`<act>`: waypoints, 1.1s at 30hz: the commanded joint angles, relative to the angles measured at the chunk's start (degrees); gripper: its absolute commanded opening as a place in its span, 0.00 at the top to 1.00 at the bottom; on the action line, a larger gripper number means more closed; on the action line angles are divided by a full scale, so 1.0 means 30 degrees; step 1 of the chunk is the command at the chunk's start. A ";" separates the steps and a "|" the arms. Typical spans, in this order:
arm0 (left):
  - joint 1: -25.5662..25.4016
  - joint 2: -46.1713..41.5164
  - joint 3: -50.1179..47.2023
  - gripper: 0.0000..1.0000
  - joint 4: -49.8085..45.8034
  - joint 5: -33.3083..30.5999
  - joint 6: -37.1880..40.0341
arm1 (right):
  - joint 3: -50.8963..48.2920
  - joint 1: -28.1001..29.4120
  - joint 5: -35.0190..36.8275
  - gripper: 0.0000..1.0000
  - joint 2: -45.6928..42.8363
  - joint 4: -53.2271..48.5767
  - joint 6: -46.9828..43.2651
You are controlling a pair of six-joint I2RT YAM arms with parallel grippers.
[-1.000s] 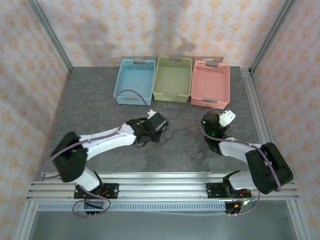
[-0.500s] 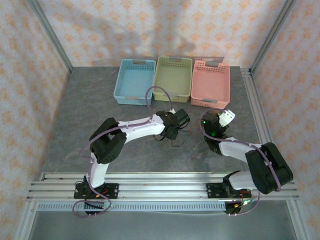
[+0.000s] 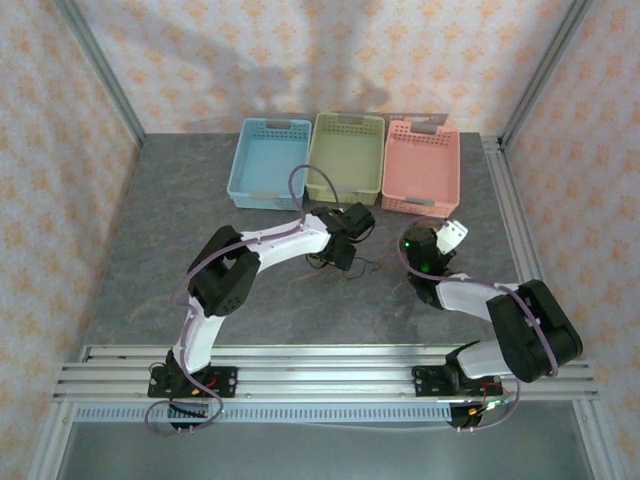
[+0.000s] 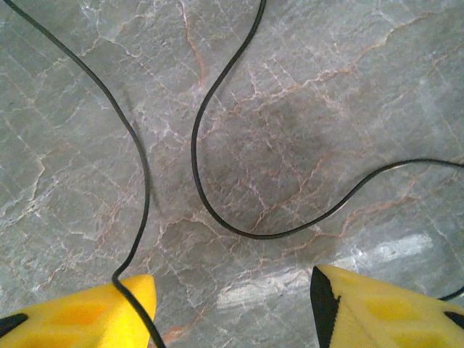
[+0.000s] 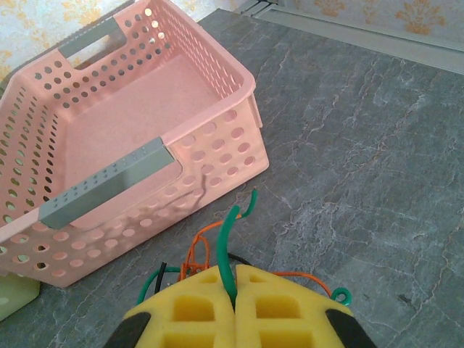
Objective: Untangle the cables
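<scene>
My right gripper is shut on a green cable, which sticks up between the yellow pads. Just beyond them lies a small knot of orange, green and black strands. In the top view this gripper sits in front of the pink basket. Mid-table, my left gripper hovers low with its yellow fingers wide apart and nothing between them. A thin black cable curves across the stone ahead of it. A second black strand runs down over the left finger. A black loop lies beside it.
Three baskets stand in a row at the back: blue, green and pink. The pink basket's perforated wall is close ahead of my right gripper. A metal rail runs along the table's right edge.
My left arm has swung right and farther out, bringing its gripper to mid-table, and the black cable has shifted with it. The right arm has stayed put.
</scene>
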 commanded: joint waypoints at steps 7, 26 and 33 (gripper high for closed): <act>0.0435 0.2200 0.3164 0.41 -0.2238 0.0908 0.0036 | 0.0462 0.0076 -0.0102 1.00 0.0014 0.0480 -0.0234; 0.2017 0.3264 0.3669 0.45 0.0167 0.3530 -0.3736 | 0.0583 0.0085 -0.0806 1.00 0.0037 0.0636 -0.0495; 0.2316 0.3680 0.3897 0.58 0.0699 0.3573 -0.4025 | 0.0684 0.0071 -0.1160 1.00 0.0304 0.0820 -0.0513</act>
